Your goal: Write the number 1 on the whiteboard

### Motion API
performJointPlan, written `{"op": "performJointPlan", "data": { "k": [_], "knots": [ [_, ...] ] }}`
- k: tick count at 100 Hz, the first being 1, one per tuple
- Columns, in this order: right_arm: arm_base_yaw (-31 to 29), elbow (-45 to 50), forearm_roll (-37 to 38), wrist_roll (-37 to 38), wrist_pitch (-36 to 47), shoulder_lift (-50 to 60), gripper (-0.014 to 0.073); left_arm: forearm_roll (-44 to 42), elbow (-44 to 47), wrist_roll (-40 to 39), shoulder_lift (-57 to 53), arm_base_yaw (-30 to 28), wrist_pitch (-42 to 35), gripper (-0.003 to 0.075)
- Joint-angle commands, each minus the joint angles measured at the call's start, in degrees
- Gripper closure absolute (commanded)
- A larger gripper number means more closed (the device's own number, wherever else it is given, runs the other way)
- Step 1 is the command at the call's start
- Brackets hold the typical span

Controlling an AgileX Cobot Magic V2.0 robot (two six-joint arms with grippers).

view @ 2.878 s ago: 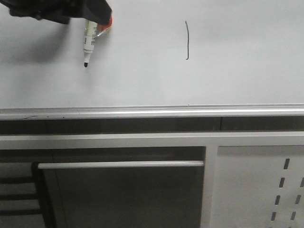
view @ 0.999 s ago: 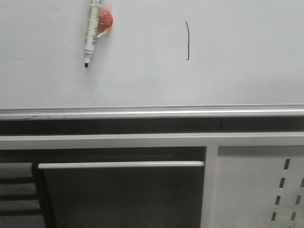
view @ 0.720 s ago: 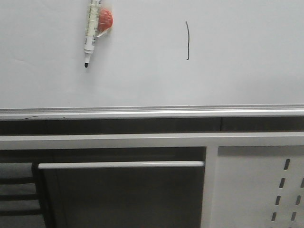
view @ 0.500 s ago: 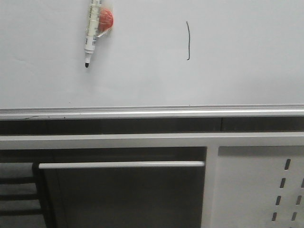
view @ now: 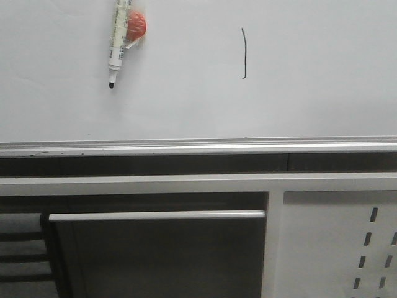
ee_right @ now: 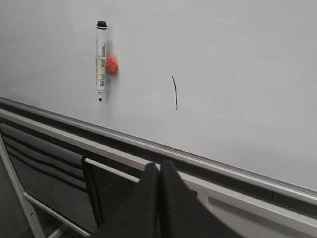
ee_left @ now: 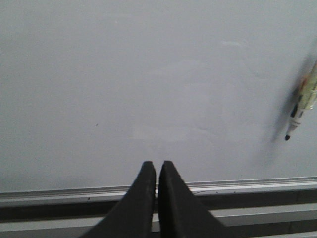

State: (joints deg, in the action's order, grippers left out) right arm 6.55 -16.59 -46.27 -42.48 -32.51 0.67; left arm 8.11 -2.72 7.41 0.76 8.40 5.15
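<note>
on the whiteboard (view: 298, 93), toward its upper middle in the front view, the number 1 (view: 244, 53) is standing as a thin black stroke, its long axis running nearly vertical with a slight bow and a tiny hook at its foot. well to the left of it, the white marker (view: 117, 43) is hanging tip down on the board beside a small orange-red magnet (view: 136, 26), its own long axis also close to vertical and roughly parallel to the stroke. both arms are sitting low and back from the writing surface, below the silvery rail (view: 198, 147). the left gripper (ee_left: 156, 164) is showing its two dark fingers pressed together with nothing between them, and the marker (ee_left: 303, 101) is lying off toward the edge of that wrist view, up and away from the fingertips. the right gripper (ee_right: 159, 164) is likewise closed narrow and carrying nothing, with the stroke (ee_right: 175, 92) and the marker (ee_right: 100, 60) both ahead of it on the board, well apart from its tips. judging from the finished stroke and the parked pen, the writing is looking complete, and if any further reach were needed the marker seems to be lying on the left arm's side, to be gripped across its upright barrel.
</note>
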Motion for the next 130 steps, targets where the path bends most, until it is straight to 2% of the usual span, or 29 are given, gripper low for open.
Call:
{"op": "performJointPlan", "data": {
  "k": [1, 15, 18, 105, 111, 120, 128, 130],
  "knots": [
    [-0.43, -1.32, -1.60, -0.09, 3.57, -0.02, 0.0647, -2.06, 0.73, -2.73, -2.28, -1.72, -3.28, 0.0741],
    [-0.43, -1.32, -1.60, -0.09, 3.69, -0.02, 0.0647, -2.07, 5.54, -7.41, -2.26, -2.42, -6.13, 0.0741],
    [-0.43, -1.32, -1.60, -0.09, 3.58, -0.02, 0.0647, -2.08, 5.41, -7.80, -2.26, -2.42, -4.38, 0.0741],
    [-0.43, -1.32, -1.60, -0.09, 3.58, -0.02, 0.0647, -1.97, 5.31, -8.02, -2.26, -2.42, -3.29, 0.0741],
    [-0.43, -1.32, -1.18, -0.09, 5.49, -0.02, 0.0647, -1.97, 5.31, -8.02, -2.26, -2.42, -3.29, 0.0741],
    [-0.43, -1.32, 3.35, 0.94, 11.74, -0.30, 0.0647, -1.97, 5.31, -8.02, -2.26, -2.42, -3.29, 0.0741],
    [-0.43, -0.59, 16.38, 12.11, 17.64, -1.14, 0.0647, -1.97, 5.31, -8.02, -2.26, -2.42, -3.29, 0.0741],
    [-0.43, -0.01, 21.03, 17.66, 19.39, -1.38, 0.0647, -1.97, 5.31, -8.02, -2.26, -2.42, -3.29, 0.0741]
  ]
}}
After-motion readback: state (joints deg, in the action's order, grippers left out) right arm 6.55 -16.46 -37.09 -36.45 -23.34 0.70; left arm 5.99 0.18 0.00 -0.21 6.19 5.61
